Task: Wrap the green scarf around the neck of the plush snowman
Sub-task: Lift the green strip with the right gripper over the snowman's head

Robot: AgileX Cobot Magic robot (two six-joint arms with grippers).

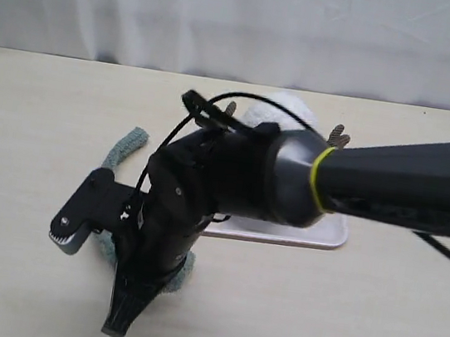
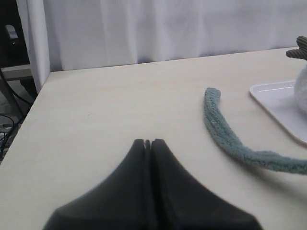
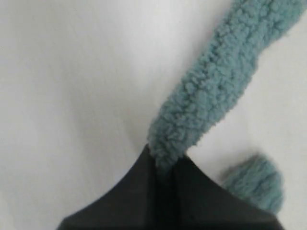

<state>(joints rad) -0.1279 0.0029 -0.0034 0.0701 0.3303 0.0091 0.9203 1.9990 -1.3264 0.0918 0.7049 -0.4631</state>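
Right claw (image 3: 163, 165) pinching the green scarf (image 3: 206, 105), low on the table (image 2: 96, 105) beside the tray (image 1: 321, 232). Left claw (image 2: 147, 143) pressed together, empty. Risk: shallow bite on fuzz slips at lift; dragged tail could topple the plush snowman (image 1: 284, 108).

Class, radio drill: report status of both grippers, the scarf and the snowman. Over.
Left gripper shut, empty. Right gripper shut on green scarf, scarf lying on table. Plush snowman on tray, mostly hidden by right arm.
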